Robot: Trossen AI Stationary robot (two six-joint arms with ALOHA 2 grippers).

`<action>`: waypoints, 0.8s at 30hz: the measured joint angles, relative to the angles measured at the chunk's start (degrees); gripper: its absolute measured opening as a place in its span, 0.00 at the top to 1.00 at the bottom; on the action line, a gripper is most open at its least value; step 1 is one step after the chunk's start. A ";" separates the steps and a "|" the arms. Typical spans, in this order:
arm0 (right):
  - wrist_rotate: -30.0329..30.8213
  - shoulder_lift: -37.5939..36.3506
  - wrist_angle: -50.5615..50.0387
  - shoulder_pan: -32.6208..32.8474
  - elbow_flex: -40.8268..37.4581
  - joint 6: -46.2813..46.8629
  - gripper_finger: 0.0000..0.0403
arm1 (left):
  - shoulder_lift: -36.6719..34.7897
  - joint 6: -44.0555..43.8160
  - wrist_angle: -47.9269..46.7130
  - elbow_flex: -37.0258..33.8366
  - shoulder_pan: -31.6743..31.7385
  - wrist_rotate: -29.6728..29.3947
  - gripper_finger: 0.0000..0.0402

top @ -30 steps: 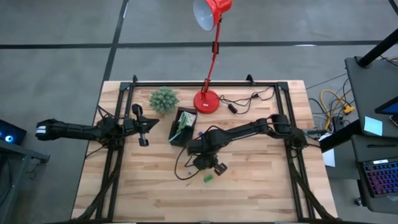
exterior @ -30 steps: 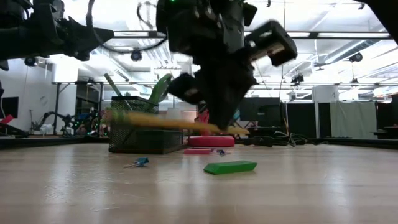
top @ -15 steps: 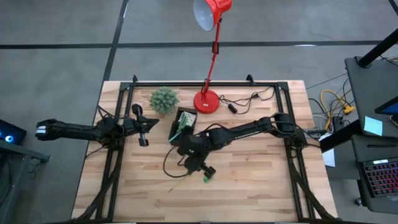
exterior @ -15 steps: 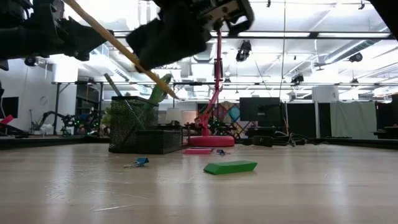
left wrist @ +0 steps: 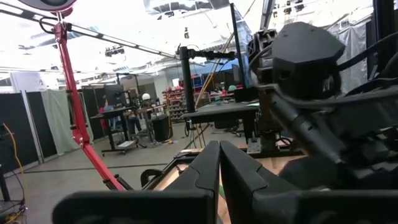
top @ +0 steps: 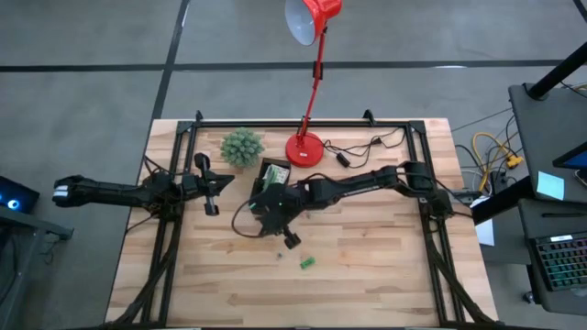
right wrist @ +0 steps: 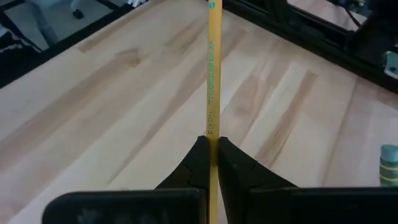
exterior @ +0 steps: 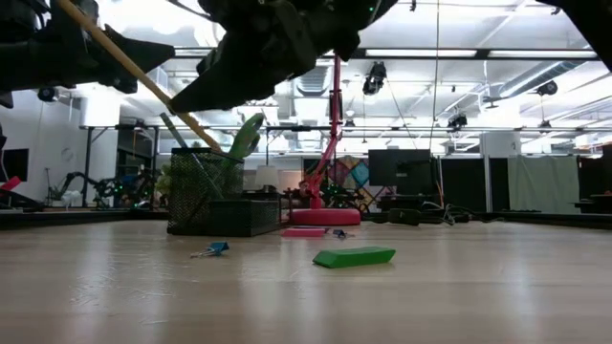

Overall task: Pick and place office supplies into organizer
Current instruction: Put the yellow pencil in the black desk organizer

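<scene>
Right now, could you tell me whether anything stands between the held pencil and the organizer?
Nothing visible does. The right pincer grips the yellow pencil just beside the black organizer. Green-handled scissors already stand in the organizer, where the pencil's lower end comes close.

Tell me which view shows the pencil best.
The right wrist view: the pencil runs clear and sharp from the right gripper, which clamps it. The low view shows it slanting above the organizer. The high and left wrist views barely show it.

Robotics lab: black partition screens [exterior: 545, 183], ceiling strip lights [exterior: 430, 53] (workbenches beyond), concrete floor [top: 83, 101].
</scene>
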 joint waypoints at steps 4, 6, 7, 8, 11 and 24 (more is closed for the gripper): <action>0.81 -1.20 0.72 -0.24 -0.23 1.33 0.98 | -0.03 0.00 0.02 0.00 -0.01 0.02 1.00; 1.90 -1.98 1.83 -0.16 -0.26 1.87 0.98 | -0.03 0.04 0.02 0.00 0.01 0.00 1.00; 3.55 -2.52 2.49 0.10 -0.26 2.90 0.98 | -0.04 0.04 0.02 0.00 -0.01 0.02 1.00; 5.30 -2.80 2.85 0.47 -0.29 3.80 0.98 | -0.03 0.04 -0.01 0.00 0.00 0.00 1.00; 12.22 -3.73 3.33 1.73 -0.35 5.09 0.98 | -0.08 0.04 0.02 0.00 0.01 0.00 1.00; 28.04 -14.19 19.86 3.38 -14.83 13.08 0.98 | -1.61 0.04 0.00 0.00 -0.01 0.09 1.00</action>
